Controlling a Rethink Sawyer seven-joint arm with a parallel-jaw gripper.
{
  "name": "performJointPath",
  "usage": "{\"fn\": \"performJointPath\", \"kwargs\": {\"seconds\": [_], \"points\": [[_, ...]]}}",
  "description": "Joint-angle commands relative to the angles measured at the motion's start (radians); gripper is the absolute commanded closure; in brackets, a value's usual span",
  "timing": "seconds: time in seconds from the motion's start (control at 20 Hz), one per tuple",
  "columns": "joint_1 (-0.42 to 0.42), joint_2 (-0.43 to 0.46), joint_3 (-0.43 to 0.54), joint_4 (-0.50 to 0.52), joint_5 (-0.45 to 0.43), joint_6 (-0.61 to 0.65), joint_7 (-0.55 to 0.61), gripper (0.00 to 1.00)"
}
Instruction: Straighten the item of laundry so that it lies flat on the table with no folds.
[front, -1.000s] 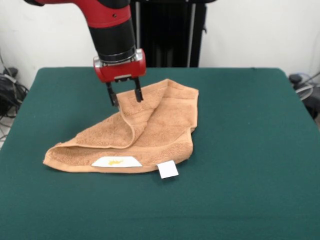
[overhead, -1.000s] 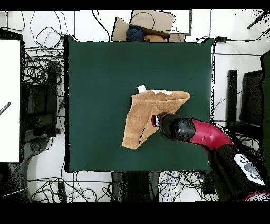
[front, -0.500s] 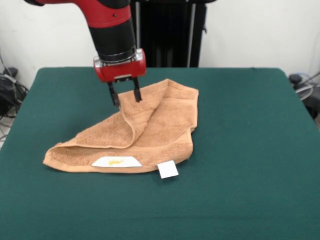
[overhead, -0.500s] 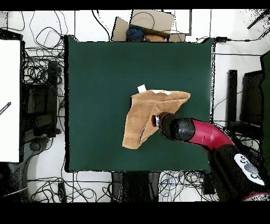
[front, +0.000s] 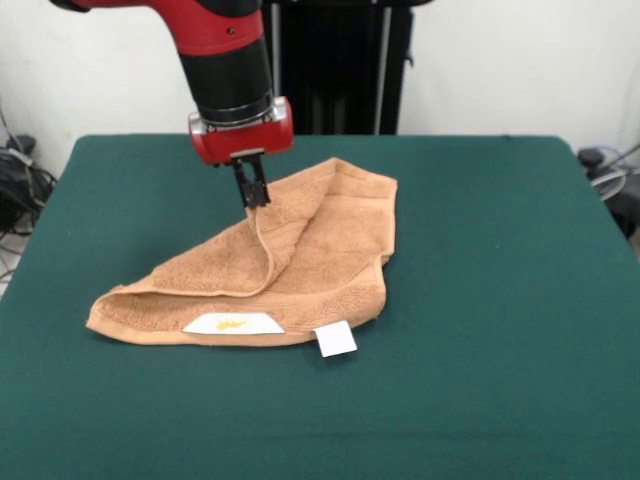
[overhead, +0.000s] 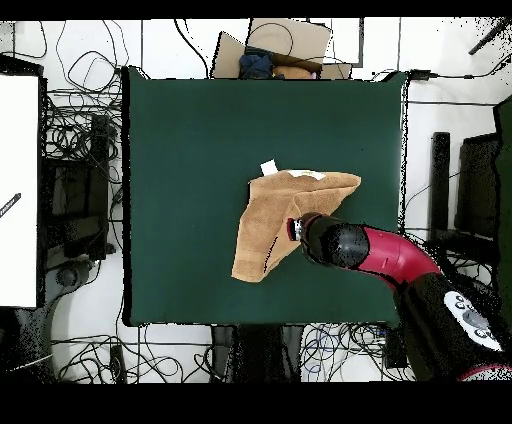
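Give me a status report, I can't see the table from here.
Gripper shut on towel, pinching the folded edge. Towel folded over, not flat, on table. Nothing in the way.

Front and straight-down overhead views, same table (front: 480, 300)

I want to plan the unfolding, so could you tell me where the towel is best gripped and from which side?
Probably at the raised edge of the folded-over flap, from straight above. The towel lies folded on the table, and that edge forms a ridge standing off the layer beneath, so fingers can pinch one layer alone. The gripper is shut on the ridge's top end, and the flap could be drawn outward from there.
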Motion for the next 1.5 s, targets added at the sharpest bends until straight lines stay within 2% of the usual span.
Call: {"fn": "performJointPath", "kwargs": {"seconds": [0.05, 0.6, 1.15, 1.5], "points": [[0.028, 0.002, 0.002, 0.059, 0.002, -0.018, 0.131, 1.0], [0.04, -0.015, -0.007, 0.058, 0.011, -0.003, 0.146, 1.0], [0.085, -0.161, -0.023, 0.127, 0.053, 0.051, 0.18, 1.0], [0.088, -0.19, -0.042, 0.151, 0.061, 0.042, 0.168, 1.0]]}}
